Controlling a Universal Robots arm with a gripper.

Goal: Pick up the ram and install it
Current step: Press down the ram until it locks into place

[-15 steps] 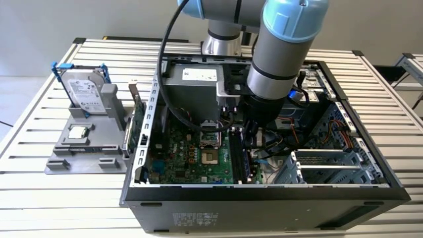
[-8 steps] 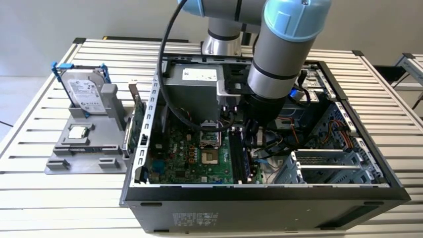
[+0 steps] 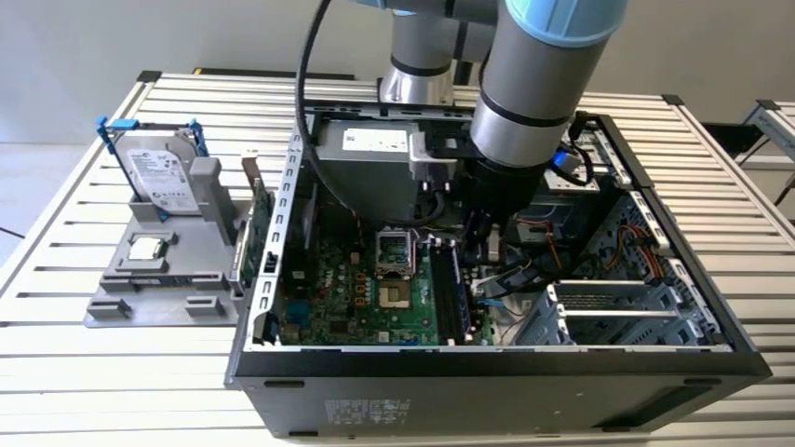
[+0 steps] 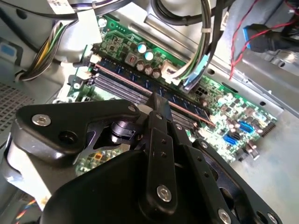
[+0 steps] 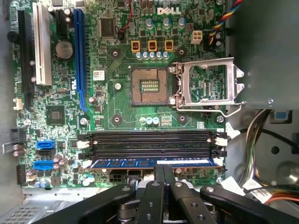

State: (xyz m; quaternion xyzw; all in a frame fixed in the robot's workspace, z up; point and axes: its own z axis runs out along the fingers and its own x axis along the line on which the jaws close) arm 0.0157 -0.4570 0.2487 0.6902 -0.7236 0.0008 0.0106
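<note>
Open computer case (image 3: 497,358) on a slatted white table (image 3: 74,372), motherboard (image 3: 372,289) facing up; the arm (image 3: 528,102) reaches down into it from above. In the exterior view the gripper (image 3: 478,244) sits low over the black memory slots (image 3: 448,293) toward the exterior view's right of the board, its fingertips hidden among cables. The first wrist view looks straight down on the board: an open processor socket (image 5: 149,86) with its metal retention frame (image 5: 210,86) swung aside, white and blue expansion slots (image 5: 42,46), and a bank of memory slots (image 5: 149,140) with white end latches. The ram (image 5: 154,163), a blue-green stick, stands on edge in the slot nearest the gripper (image 5: 163,173), running the slot's full length. The two black fingers (image 5: 159,179) are brought together directly above the stick's middle, tips at its top edge; whether they pinch it or merely press on it cannot be told. The second wrist view gives the oblique side: the ram (image 4: 140,86) seen along its length in the slot, the gripper (image 4: 157,103) with its closed tips meeting the stick's upper edge, and a cable bundle (image 4: 198,65) hanging just beyond. The exterior view alone carries the grey holder (image 3: 162,270) beside the case, with a hard drive (image 3: 162,177) in a blue frame standing in it.
</note>
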